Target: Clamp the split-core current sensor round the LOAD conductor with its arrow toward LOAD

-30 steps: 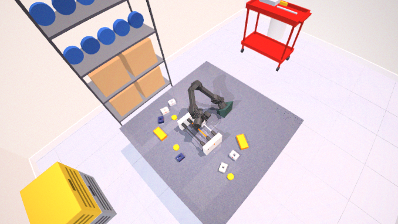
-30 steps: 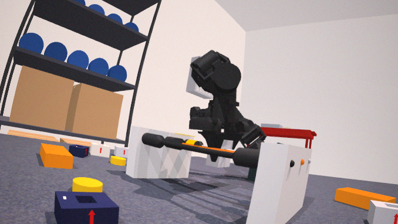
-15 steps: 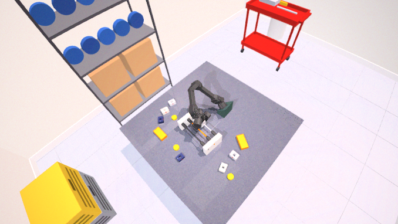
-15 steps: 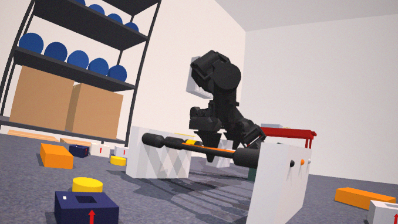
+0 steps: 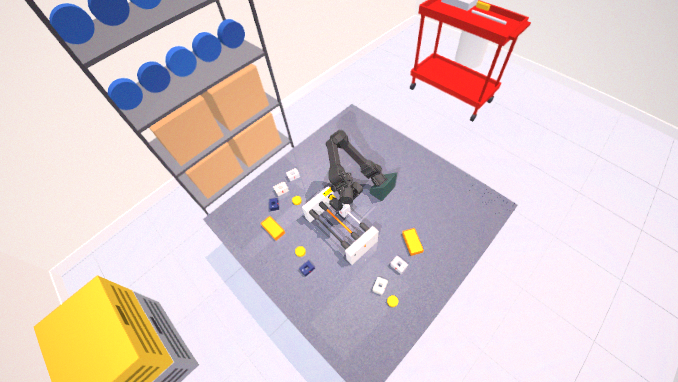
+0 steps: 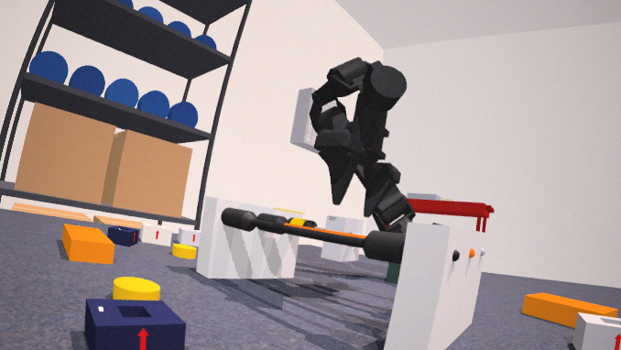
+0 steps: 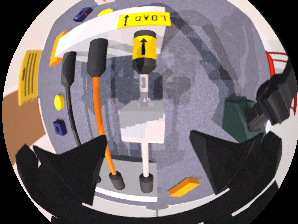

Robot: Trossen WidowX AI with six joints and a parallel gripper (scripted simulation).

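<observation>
The white current sensor (image 7: 142,122) (image 5: 344,211) (image 6: 341,249) sits on the white conductor (image 7: 145,160) (image 5: 354,217), which runs into it from both sides in the wrist view. Its arrow is not readable, and whether its latch is closed cannot be told. The yellow LOAD label (image 7: 145,20) is on the white end block (image 7: 92,36), above the conductor's black end with its yellow arrow band (image 7: 144,47). My gripper (image 7: 148,137) (image 6: 353,208) is open and empty, its fingertips spread wide. In the exterior view they are above the sensor, clear of it.
An orange conductor (image 7: 99,110) and a black conductor (image 7: 71,112) run beside the white one. The other end block (image 5: 362,245) (image 6: 426,279) holds their far ends. Orange blocks (image 5: 272,228) (image 5: 413,242), yellow discs, and loose white and dark blue sensors lie around. A dark green block (image 5: 384,186) is by the arm.
</observation>
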